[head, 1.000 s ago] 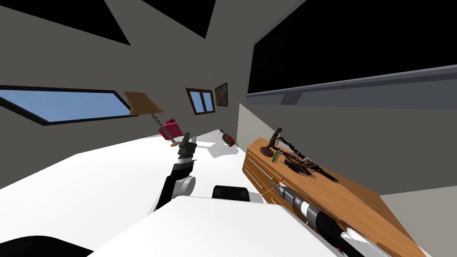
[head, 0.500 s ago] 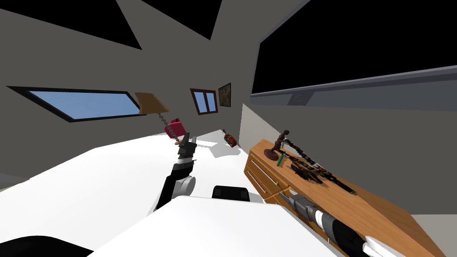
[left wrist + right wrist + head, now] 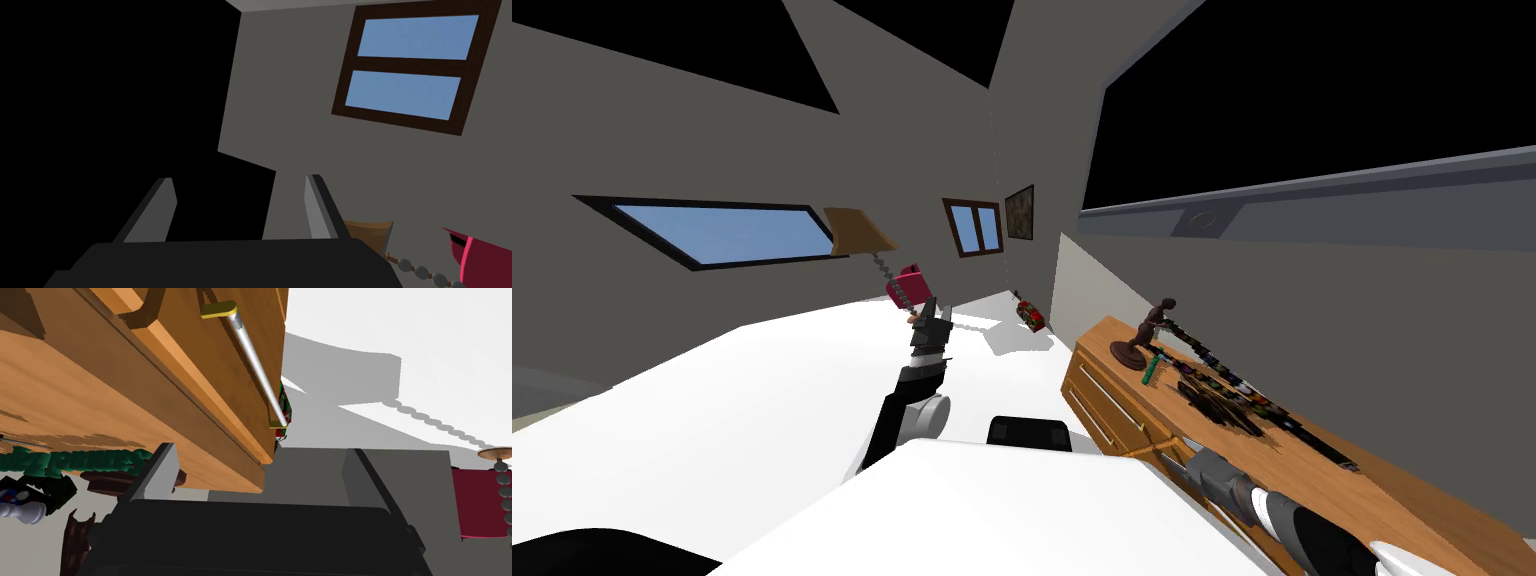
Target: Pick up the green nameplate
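Note:
The green nameplate [image 3: 1151, 371] lies on top of a wooden dresser [image 3: 1312, 480], just in front of a dark brown figurine [image 3: 1152, 328]. In the right wrist view the green nameplate [image 3: 75, 460] shows as green letters on the dresser top, off to the side of one finger. My right gripper [image 3: 262, 475] is open and empty, pointing along the dresser's drawer front [image 3: 200, 378]. The right gripper [image 3: 1164, 458] sits at about the height of the dresser top, by its front edge, well short of the nameplate. My left gripper [image 3: 932, 318] is raised in the middle; the left gripper [image 3: 240, 200] is open and empty.
Dark small pieces [image 3: 1224, 400] lie in a row on the dresser behind the nameplate. A long metal drawer handle [image 3: 257, 363] runs close ahead of the right fingers. A brown-shaded lamp [image 3: 857, 230], a red object [image 3: 909, 285] and a red-green item [image 3: 1029, 315] stand on the white floor [image 3: 762, 400].
My view has turned a little, sliding the dresser and figurine to the right. My right arm has stayed in about the same place by the dresser front. The left arm has held still.

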Robot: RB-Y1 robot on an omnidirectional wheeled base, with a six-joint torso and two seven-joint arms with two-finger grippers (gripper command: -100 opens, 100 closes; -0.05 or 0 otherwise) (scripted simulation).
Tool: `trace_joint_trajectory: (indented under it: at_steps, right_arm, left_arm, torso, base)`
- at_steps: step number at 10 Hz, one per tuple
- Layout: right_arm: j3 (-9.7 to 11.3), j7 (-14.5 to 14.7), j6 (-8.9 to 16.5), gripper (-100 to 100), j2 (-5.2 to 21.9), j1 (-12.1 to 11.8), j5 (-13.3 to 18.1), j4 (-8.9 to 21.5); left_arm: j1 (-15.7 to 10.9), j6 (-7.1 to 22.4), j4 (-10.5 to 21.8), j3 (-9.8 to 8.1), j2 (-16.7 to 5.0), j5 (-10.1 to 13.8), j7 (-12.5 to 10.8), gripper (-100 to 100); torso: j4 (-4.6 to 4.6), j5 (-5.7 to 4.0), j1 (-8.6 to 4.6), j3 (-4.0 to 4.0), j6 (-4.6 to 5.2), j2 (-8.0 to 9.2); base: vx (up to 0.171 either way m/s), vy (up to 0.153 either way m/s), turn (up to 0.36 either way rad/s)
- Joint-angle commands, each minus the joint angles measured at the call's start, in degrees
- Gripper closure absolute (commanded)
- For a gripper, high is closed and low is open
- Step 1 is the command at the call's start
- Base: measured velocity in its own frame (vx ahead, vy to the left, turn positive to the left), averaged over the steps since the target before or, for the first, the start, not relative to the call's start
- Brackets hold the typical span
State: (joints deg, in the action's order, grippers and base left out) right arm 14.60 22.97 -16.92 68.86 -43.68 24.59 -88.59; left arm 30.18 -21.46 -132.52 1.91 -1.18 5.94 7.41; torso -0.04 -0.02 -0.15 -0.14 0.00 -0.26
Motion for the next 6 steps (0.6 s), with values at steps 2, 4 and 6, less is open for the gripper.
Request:
trace_joint_trajectory:
  at_steps: [2, 4, 6]
  right_arm:
    - [1.2, 2.5, 1.1, -100, 5.1, -1.1, 4.3, 2.4]
    - [1.6, 3.4, 1.4, -100, 8.4, -1.5, 5.9, 3.3]
    - [2.3, 5.0, 2.1, -100, 12.6, -2.1, 9.0, 5.2]
  left_arm:
    - [0.0, 0.0, 0.0, 0.00, 0.0, 0.0, 0.0, 0]
    - [0.0, 0.0, 0.0, 0.00, 0.0, 0.0, 0.0, 0]
    - [0.0, 0.0, 0.0, 0.00, 0.0, 0.0, 0.0, 0]
  torso:
    - [-0.02, 0.00, -0.03, -0.05, -0.02, -0.09]
    - [-0.07, -0.01, -0.03, -0.19, -0.01, -0.33]
    - [-0.03, 0.00, 0.05, -0.09, -0.01, -0.14]
  base:
    - [0.110, -0.025, 0.140]
    - [0.139, -0.023, 0.064]
    - [0.095, -0.015, 0.087]
